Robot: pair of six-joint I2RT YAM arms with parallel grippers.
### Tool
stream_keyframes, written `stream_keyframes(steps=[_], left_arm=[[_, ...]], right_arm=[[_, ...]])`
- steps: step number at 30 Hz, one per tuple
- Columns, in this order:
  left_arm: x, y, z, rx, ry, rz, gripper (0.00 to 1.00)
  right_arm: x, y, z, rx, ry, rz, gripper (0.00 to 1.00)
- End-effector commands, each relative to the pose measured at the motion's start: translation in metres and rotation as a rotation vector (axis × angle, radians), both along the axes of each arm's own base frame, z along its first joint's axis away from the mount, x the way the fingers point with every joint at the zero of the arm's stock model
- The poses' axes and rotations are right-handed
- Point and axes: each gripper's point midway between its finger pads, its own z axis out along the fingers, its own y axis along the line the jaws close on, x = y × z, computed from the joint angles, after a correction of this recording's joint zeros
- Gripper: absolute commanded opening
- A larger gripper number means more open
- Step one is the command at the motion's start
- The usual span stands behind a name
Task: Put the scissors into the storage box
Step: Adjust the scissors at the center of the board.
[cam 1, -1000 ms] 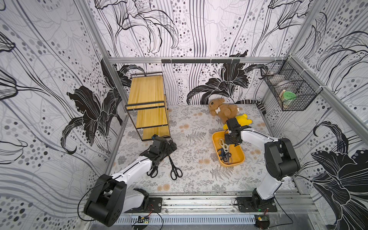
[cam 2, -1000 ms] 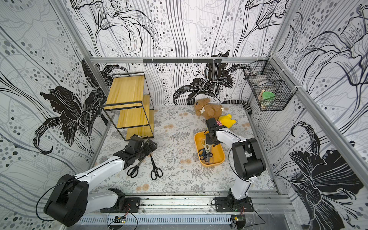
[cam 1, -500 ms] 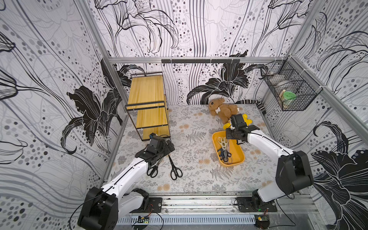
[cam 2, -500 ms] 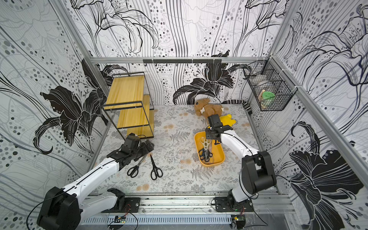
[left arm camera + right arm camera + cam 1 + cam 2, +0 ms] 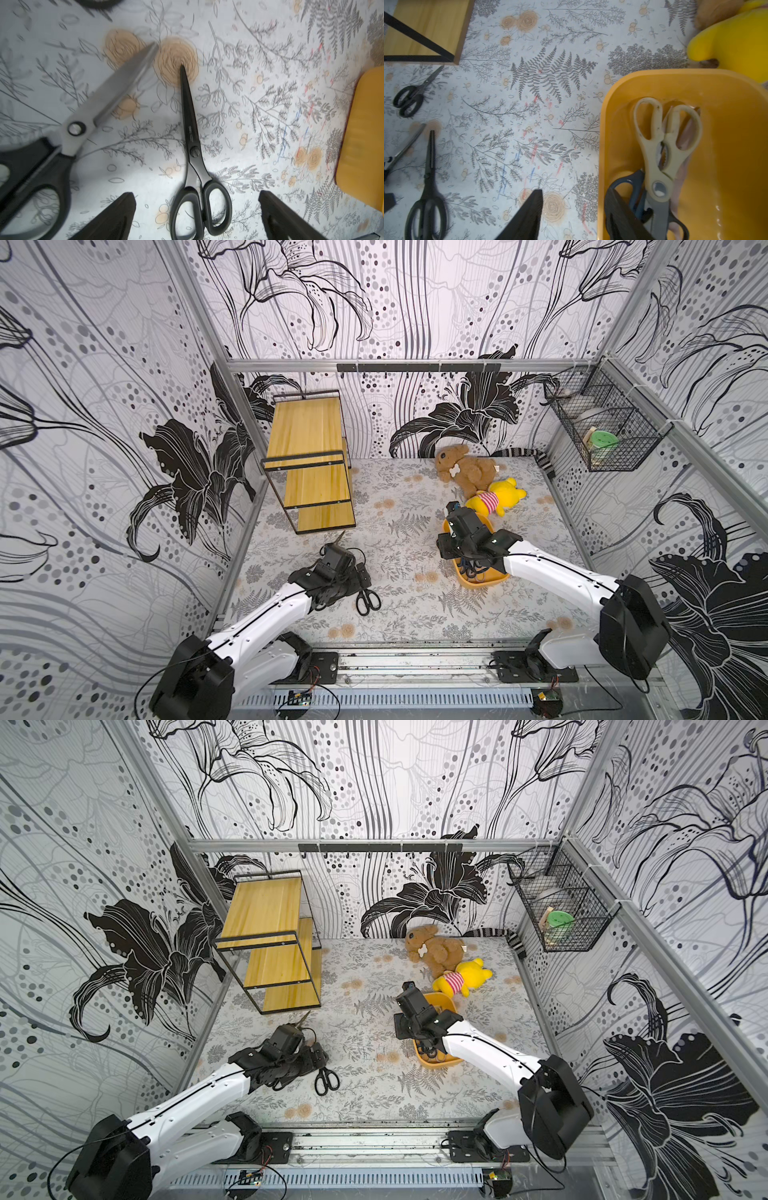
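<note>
Cream shears (image 5: pixel 662 145) in the box (image 5: pixel 737 135), handles toward the end by the yellow toy (image 5: pixel 737 41), lying over a blue pair (image 5: pixel 631 187); something pinkish underneath, too hidden to name. Out on the table (image 5: pixel 415 614), well apart from the box: a black pair (image 5: pixel 193 149), blades shut; just beside it a silver pair (image 5: pixel 83 118) with black handles, tips of the two near each other, handles splayed apart; farther off, near the foot of the shelf (image 5: pixel 425 31), a small pair (image 5: pixel 411 97), dark all over. Left gripper (image 5: pixel 195 194) spread wide above the black pair's handles, a finger on either side, nothing gripped; touching or not, impossible to tell. Right gripper (image 5: pixel 573 190) likewise spread and empty, one finger over the table, the other over the box's inside, the box's wall between them. Box seen in both top views on the right arm's side of the table, partly under that arm. Yellow toy just beside the box's far end, a brown bear (image 5: pixel 465 468) against the toy. Shelf at the far left, by the wall. Wire basket (image 5: pixel 602 435) hung on the right wall.
</note>
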Motion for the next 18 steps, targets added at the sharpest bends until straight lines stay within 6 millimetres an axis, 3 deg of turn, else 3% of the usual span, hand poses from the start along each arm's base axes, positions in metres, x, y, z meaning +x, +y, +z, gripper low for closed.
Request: stream_keyframes(steps=[1,4,10,18], left_arm=[[-0.017,-0.013,-0.011,-0.054,0.056,0.006,0.97],[-0.023,-0.024,-0.018,-0.076,0.072,-0.003,0.97],[-0.009,-0.052,-0.014,-0.133,0.035,-0.019,0.97],[0.004,-0.099,-0.010,-0.174,0.048,-0.110,0.97]], right_arm=[[-0.003,0.002,-0.012,0.017,0.028,-0.039,0.54],[-0.005,0.001,-0.014,0.022,0.031,-0.047,0.54],[-0.009,-0.001,-0.017,0.018,0.052,-0.051,0.54],[-0.022,0.024,-0.032,0.015,0.108,0.025,0.50]])
